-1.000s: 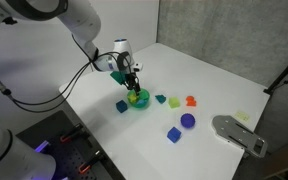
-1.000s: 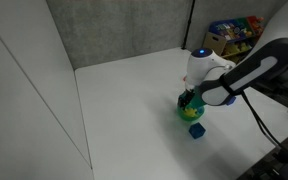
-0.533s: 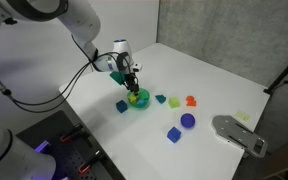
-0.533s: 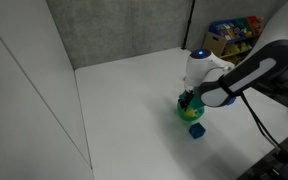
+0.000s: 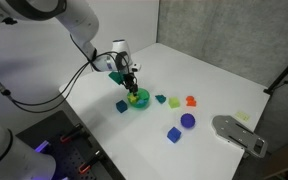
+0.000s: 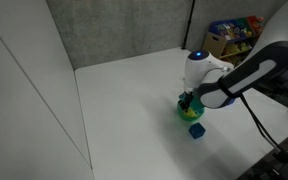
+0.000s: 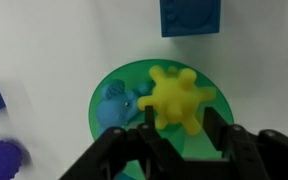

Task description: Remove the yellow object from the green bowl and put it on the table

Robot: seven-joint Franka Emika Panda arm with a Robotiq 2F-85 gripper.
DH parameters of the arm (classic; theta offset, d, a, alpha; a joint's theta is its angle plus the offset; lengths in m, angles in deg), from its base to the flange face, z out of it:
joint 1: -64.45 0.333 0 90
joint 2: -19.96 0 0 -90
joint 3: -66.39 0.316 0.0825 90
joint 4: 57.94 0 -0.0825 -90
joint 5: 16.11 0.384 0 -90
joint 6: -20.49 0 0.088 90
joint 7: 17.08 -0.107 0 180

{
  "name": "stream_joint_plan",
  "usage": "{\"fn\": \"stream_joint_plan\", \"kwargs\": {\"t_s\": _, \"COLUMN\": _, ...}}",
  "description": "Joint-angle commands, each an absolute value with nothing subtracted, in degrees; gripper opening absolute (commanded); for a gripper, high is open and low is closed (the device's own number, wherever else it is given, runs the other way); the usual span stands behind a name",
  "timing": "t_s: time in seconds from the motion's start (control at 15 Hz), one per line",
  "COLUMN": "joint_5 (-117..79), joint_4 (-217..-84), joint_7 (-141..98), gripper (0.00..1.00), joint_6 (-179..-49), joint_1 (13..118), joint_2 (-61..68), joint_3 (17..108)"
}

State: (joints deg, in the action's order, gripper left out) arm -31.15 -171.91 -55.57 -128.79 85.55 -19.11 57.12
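The green bowl (image 7: 117, 78), near one edge of the table (image 5: 219, 75), holds the yellow object (image 7: 179, 95) and a blue piece (image 7: 116, 105). The gripper (image 7: 181, 120) fingers (image 7: 215, 130) stand apart, straddling the yellow object.

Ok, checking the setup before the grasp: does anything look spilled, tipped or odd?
Nothing spilled or tipped. One oddity: the green bowl also holds a blue toy beside the yellow object, which may crowd the gripper.
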Motion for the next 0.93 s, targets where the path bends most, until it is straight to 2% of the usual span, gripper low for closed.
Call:
{"fn": "stream_joint_plan", "kwargs": {"t_s": 0.0, "joint_5": -31.0, "joint_4": -171.9, "joint_7": -57.1, "gripper": 0.22, "joint_6": -126.7, "joint_1": 86.8, "joint_2": -18.5, "joint_3": 56.1}}
{"fn": "stream_joint_plan", "kwargs": {"t_s": 0.13, "joint_5": -31.1, "joint_4": -171.9, "joint_7": -57.5, "gripper": 0.05, "joint_6": -126.1, "joint_1": 86.8, "joint_2": -18.2, "joint_3": 56.2}}
{"fn": "stream_joint_plan", "kwargs": {"t_s": 0.2, "joint_5": -31.0, "joint_4": -171.9, "joint_7": -57.5, "gripper": 0.02, "joint_6": -126.0, "joint_1": 86.8, "joint_2": -18.0, "joint_3": 56.2}}
{"fn": "stream_joint_plan", "kwargs": {"t_s": 0.33, "joint_5": -30.7, "joint_4": -172.0, "joint_7": -57.1, "gripper": 0.06, "joint_6": -125.7, "joint_1": 86.3, "joint_2": -17.2, "joint_3": 56.7}}
{"fn": "stream_joint_plan", "kwargs": {"t_s": 0.87, "joint_5": -29.8, "joint_4": -172.4, "joint_7": -55.4, "gripper": 0.05, "joint_6": -124.3, "joint_1": 84.6, "joint_2": -12.6, "joint_3": 58.0}}
